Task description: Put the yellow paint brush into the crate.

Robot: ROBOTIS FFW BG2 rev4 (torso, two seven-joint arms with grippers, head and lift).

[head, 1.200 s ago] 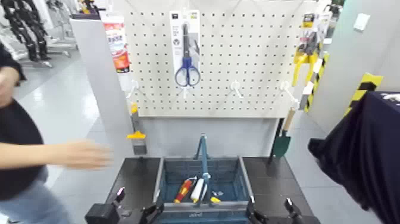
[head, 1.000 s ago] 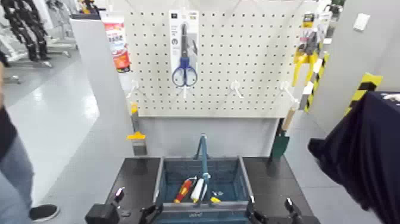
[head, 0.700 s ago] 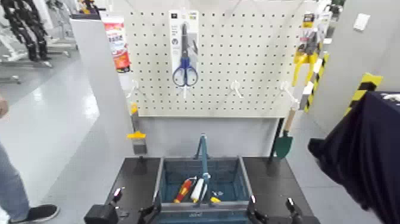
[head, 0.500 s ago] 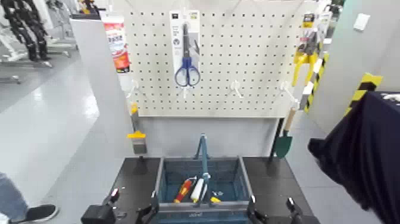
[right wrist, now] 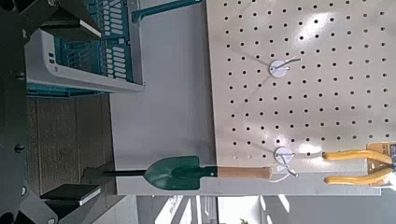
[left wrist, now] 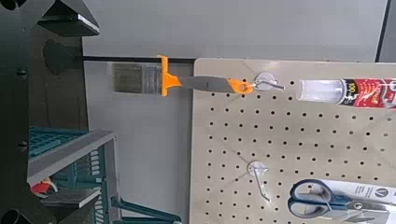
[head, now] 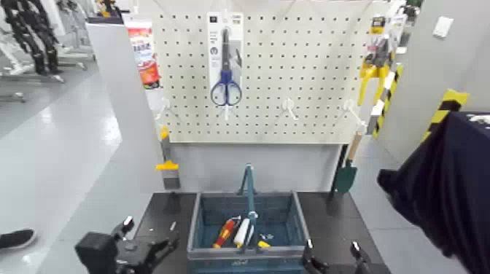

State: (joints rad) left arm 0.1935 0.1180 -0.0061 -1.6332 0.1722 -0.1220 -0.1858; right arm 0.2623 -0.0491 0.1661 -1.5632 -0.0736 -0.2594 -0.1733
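Observation:
The yellow paint brush (head: pixel 167 162) hangs bristles-down from a hook at the pegboard's lower left, above the table. In the left wrist view the brush (left wrist: pixel 166 77) shows its band, grey bristles and yellow tip. The dark blue-green crate (head: pixel 200 218) with its tall handle bar stands mid-table; it also shows in the left wrist view (left wrist: pixel 67 155) and the right wrist view (right wrist: pixel 86 49). My left gripper (head: pixel 146 237) is open and empty, low at the table's front left, well below the brush. My right gripper (head: pixel 332 255) is open and empty at the front right.
A red-and-yellow screwdriver (head: pixel 224 234) and a white tool (head: pixel 242 232) lie in the crate. Blue scissors (head: pixel 225 76), a glue tube (head: pixel 141 52) and yellow pliers (head: pixel 375 62) hang on the pegboard. A green trowel (head: pixel 345 172) hangs at the right. A dark cloth (head: pixel 445 197) is further right.
The person at the left has stepped away; only a shoe remains in view. My left arm has swung out to the left and risen slightly. The right arm has stayed still.

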